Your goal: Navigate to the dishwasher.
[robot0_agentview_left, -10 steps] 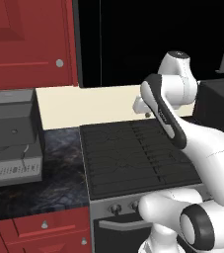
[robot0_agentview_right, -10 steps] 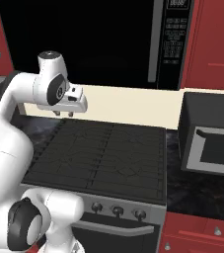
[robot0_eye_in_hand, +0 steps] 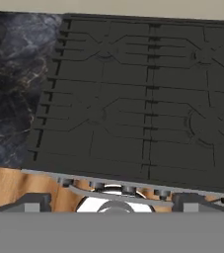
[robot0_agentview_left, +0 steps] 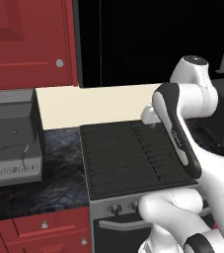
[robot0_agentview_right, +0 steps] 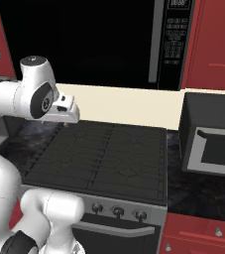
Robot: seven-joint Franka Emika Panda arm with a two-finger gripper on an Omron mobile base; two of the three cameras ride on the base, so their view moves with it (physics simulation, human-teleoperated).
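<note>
Base faces the black gas stove with dark grates (robot0_agentview_left: 133,155) set in the dark marbled bench (robot0_agentview_right: 203,191). Dishwasher location cannot be told from here. Fingers (robot0_eye_in_hand: 34,201) apart, holding nothing. Judged step: still searching; next, drive sideways along the red cabinets (robot0_agentview_left: 24,44).

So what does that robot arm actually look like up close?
The arm is a chain of smooth, rounded glossy white shells, with dark grey bands and discs at the joints. A round grey cap tops its upper joint. No cables show. The gripper ends in two small, grey, blocky fingertips.
</note>
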